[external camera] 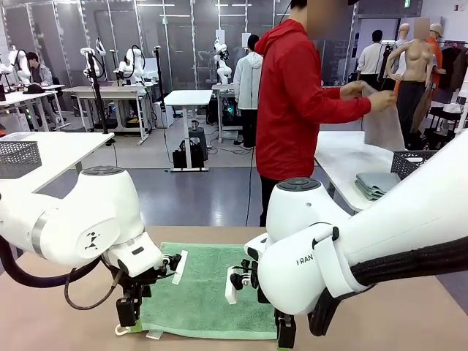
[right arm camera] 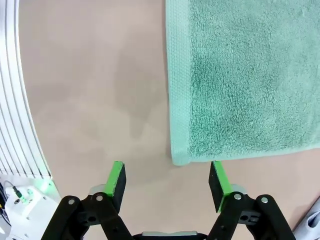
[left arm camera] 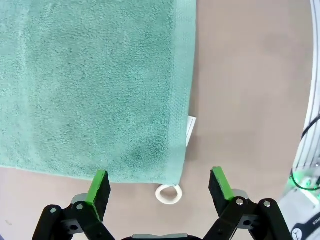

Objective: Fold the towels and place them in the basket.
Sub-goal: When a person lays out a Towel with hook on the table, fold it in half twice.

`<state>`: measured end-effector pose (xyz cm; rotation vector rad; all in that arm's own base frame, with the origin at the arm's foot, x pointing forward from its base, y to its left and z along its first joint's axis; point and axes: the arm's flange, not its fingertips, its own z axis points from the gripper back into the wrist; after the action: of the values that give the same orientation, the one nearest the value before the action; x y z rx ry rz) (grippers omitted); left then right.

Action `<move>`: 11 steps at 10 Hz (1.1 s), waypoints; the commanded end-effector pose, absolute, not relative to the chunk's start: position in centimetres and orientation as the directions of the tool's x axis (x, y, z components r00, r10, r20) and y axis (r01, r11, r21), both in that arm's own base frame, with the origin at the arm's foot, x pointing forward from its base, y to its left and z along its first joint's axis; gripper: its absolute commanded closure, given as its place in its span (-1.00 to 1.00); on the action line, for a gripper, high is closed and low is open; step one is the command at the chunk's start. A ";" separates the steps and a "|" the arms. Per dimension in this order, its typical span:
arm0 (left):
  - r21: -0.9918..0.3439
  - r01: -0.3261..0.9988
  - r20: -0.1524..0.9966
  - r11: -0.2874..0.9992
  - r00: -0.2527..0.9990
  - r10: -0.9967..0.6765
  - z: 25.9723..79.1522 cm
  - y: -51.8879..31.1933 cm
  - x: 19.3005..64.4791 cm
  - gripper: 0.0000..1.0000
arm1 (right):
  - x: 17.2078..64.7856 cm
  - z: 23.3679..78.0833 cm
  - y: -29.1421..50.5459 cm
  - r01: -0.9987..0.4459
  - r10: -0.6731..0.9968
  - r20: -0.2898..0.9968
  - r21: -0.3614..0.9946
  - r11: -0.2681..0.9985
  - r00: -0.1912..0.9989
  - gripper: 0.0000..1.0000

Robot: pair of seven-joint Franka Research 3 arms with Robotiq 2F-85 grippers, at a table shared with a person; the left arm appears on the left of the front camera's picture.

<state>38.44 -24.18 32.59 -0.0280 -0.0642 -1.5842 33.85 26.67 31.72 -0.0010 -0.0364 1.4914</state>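
The light green towel (external camera: pixel 212 292) lies flat on the brown table (external camera: pixel 36 322), between the two arms, with its near edge toward the robot.

The left gripper (external camera: pixel 126 320) hangs over the towel's near left corner, jaws spread wide and holding nothing. In the left wrist view the towel (left arm camera: pixel 90 85) has its corner between the fingers of the left gripper (left arm camera: pixel 160 186). One green pad (left arm camera: pixel 100 187) overlaps the hem (whether it touches the cloth I cannot tell). The white loop tag (left arm camera: pixel 169 194) lies on the bare table (left arm camera: pixel 250 75) just off the corner, between the fingers. A small white label (left arm camera: pixel 190 130) pokes out from the side hem. From the front, the loop tag (external camera: pixel 121 330) is a small ring beside the gripper.

The right gripper (external camera: pixel 285 333) stands over the near right corner, jaws also apart and empty. Its wrist view has the towel (right arm camera: pixel 245 75) ending in a slightly rolled corner between the fingers of the right gripper (right arm camera: pixel 167 181), nearer one pad (right arm camera: pixel 218 180). Bare table (right arm camera: pixel 100 75) opens beside the towel's edge.

The front view adds the far side. A person in a red jacket (external camera: pixel 292 102) is turned toward a white side table (external camera: pixel 344 153), with both hands (external camera: pixel 380 101) on a pale cloth (external camera: pixel 384 126). A dark mesh basket (external camera: pixel 417 162) sits there beside a stack of folded grey-blue cloths (external camera: pixel 376 183).
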 end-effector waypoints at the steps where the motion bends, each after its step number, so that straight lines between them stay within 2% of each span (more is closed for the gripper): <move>1: 0.023 0.998 0.046 -0.056 -0.057 -0.997 31.8 -23.8 37.9 -1.00 | 34.3 31.3 27.1 -0.997 0.997 0.051 -0.024 0.067 0.066 -0.67; 5: 0.005 0.995 0.034 -0.104 -0.104 -0.994 30.1 -23.6 37.4 -1.00 | 34.7 30.8 27.4 -0.999 0.998 0.028 0.001 0.051 0.051 -0.67; 9: 0.061 0.996 0.041 -0.070 -0.073 -0.997 29.3 -23.8 37.3 -1.00 | 35.3 30.1 27.4 -0.999 0.999 0.011 0.012 0.047 0.048 -0.67; 10: 0.079 0.994 0.040 -0.073 -0.077 -0.996 29.4 -23.9 37.2 -0.87 | 35.3 30.0 27.4 -0.999 0.999 0.013 0.017 0.044 0.044 -0.67; 11: 0.087 0.994 0.039 -0.072 -0.075 -0.996 29.5 -23.9 37.2 -0.60 | 35.4 30.0 27.3 -0.999 0.999 0.013 0.012 0.045 0.046 -0.28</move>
<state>37.58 -23.69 30.06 -0.0118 -0.0779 -1.6522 34.93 27.31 30.06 0.0199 -0.0052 1.5041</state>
